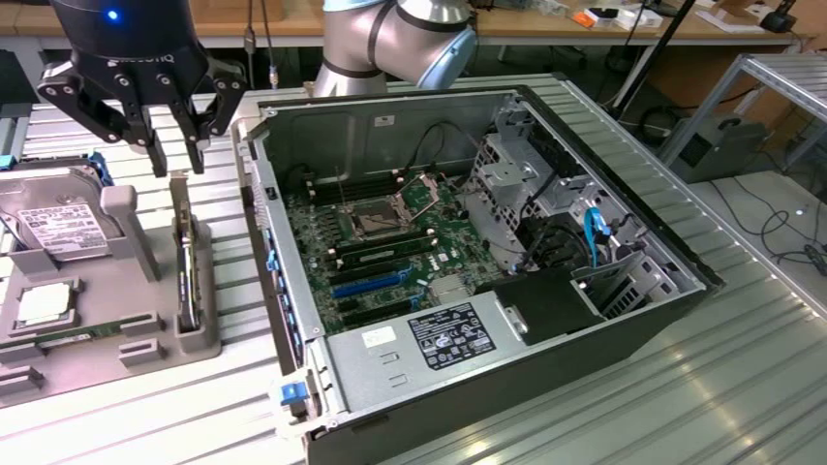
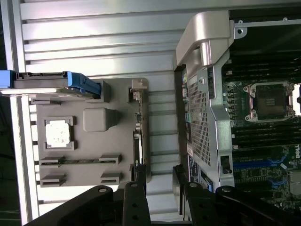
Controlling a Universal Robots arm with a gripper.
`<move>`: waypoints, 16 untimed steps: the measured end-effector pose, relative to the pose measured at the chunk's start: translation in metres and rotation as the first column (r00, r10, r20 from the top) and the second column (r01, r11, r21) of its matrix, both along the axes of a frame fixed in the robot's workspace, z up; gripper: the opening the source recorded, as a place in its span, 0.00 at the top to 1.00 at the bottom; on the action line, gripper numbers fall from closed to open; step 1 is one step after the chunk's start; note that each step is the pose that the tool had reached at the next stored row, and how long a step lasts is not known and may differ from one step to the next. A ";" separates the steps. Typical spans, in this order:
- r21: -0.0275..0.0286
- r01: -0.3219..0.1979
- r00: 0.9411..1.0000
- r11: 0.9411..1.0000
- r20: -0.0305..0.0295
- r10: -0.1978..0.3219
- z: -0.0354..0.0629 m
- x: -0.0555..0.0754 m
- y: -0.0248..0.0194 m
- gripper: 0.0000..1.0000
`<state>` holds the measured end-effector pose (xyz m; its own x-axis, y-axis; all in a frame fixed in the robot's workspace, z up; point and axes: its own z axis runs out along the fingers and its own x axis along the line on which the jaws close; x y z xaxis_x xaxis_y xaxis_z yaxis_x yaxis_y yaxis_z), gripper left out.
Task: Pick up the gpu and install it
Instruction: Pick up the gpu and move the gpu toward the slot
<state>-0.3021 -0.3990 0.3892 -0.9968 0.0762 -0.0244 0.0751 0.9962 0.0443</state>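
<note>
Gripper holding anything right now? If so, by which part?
Nothing held. The gripper hangs open and empty above the gpu, which stands on edge in the gray holder.

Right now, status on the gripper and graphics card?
Gripper open, empty, above the tray. Graphics card on edge in tray slot, untouched. Hard drive beside it, apart.

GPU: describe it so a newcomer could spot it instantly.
Find the open black computer case; beside it, at the exterior view's left, sits a grey plastic parts holder. The gpu is the thin dark card standing on edge in the holder's slot nearest the case, below the open black gripper. Unlike the bulky silver hard drive with a white label, it shows just a slim edge.
</note>
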 end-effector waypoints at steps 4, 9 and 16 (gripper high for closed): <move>0.000 0.000 1.000 1.000 0.000 0.000 -0.0011 0.000 0.0000 0.64; 0.000 0.000 1.000 1.000 0.000 0.000 -0.0022 0.000 0.0000 0.64; 0.000 0.000 1.000 1.000 0.000 0.000 -0.0038 0.000 0.0000 0.64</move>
<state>-0.3021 -0.3990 0.3854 -0.9968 0.0762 -0.0245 0.0751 0.9962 0.0444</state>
